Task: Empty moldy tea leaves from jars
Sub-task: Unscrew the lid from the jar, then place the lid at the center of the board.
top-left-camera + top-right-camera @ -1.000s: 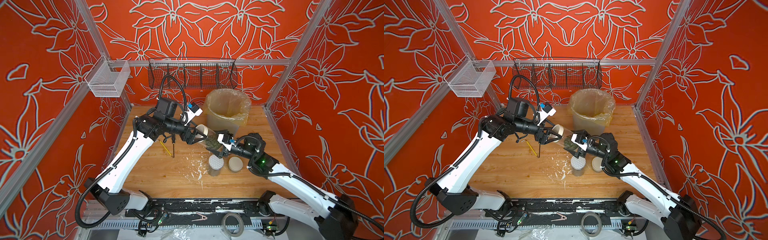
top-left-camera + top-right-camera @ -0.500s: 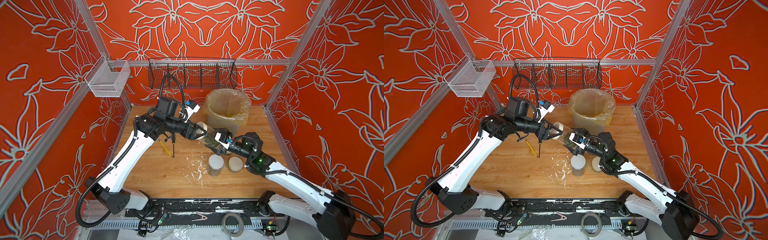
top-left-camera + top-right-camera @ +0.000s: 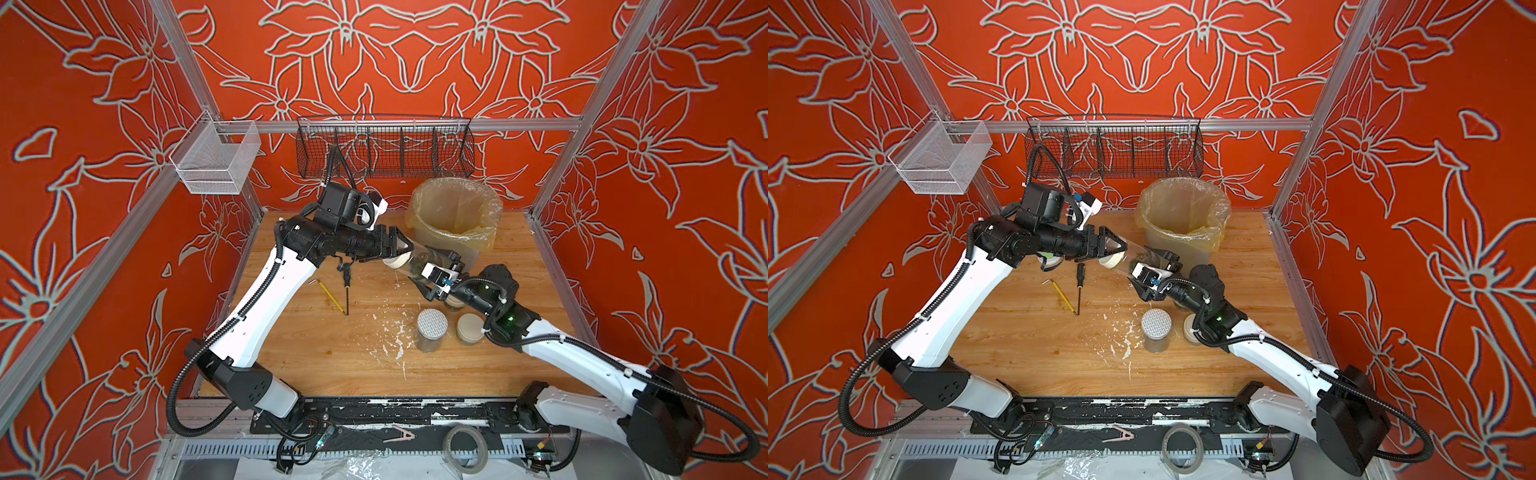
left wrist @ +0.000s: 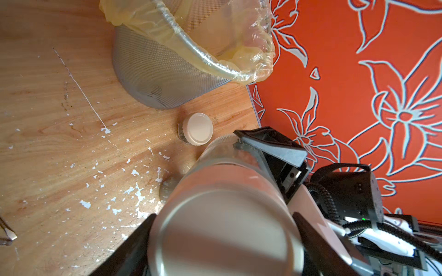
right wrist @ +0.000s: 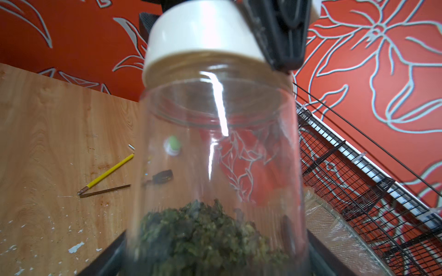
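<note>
My R claw (image 3: pixel 434 270) is clamped across the base end of one tall jar (image 5: pixel 215 143), held off the table and tipped nearly flat. My L claw (image 4: pixel 222 236) is closed on its cream lid (image 5: pixel 201 35), one finger each side of the rim. The tea leaves (image 5: pixel 203 229) sit in a clump right by my R fingers, at the far end from the lid. The rest of the jar is empty. The bin (image 4: pixel 155 78) is just beyond the R claw, past the jar.

Handling, my guess: the clear wall is smooth, slick & rigid, prob. breakable if dropped, so a firm hold w/o crushing. It's light overall, w/ the weight biased to the R end. The lid is the place for L: grip the rim and twist vs. R's hold on the body. The leaves look dry, loose and crumbly, so they shd pour easily, tho some may cling. Other lidded jars, e.g. the dotted-lid jar (image 3: pixel 432 326), stand below, just beside R's wrist, so I'd mind the swing.
</note>
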`<state>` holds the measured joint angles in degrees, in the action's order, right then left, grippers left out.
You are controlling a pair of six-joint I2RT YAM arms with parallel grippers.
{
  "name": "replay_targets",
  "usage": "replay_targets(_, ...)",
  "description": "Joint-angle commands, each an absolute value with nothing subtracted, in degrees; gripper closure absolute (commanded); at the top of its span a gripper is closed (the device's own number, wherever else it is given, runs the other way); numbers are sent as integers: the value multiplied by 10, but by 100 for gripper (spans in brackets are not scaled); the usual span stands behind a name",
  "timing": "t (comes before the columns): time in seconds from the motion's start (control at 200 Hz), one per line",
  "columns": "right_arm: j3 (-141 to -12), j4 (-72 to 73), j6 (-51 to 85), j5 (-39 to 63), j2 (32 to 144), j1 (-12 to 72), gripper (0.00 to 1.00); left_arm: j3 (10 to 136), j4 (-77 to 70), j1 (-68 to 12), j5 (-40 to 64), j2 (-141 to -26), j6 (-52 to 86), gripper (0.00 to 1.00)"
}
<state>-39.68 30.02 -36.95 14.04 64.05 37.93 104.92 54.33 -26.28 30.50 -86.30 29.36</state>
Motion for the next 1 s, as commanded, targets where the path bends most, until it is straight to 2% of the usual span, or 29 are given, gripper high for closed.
replay_targets(0.0, -387, 310, -412, 91, 643, 377, 92, 1070, 515, -232, 280, -849, 351, 43)
replay_targets(0.28, -378, 318, -398, 87, 638, 379, 93, 1031, 464, -211, 311, -833, 379, 46)
replay_targets(0.37, -368, 338, -354, 94, 618, 379, 93, 1022, 486, -210, 250, -826, 343, 46)
replay_targets(0.475, -353, 362, -285, 102, 584, 379, 93, 985, 498, -211, 113, -809, 297, 47)
replay_targets(0.561, -343, 364, -238, 103, 549, 379, 93, 932, 477, -211, 48, -796, 269, 48)
replay_targets(0.831, -344, 246, -149, 111, 433, 379, 93, 812, 383, -217, 74, -843, 221, 49)
replay_targets(0.996, -356, 172, -115, 114, 396, 379, 94, 803, 370, -250, 33, -923, 203, 49)
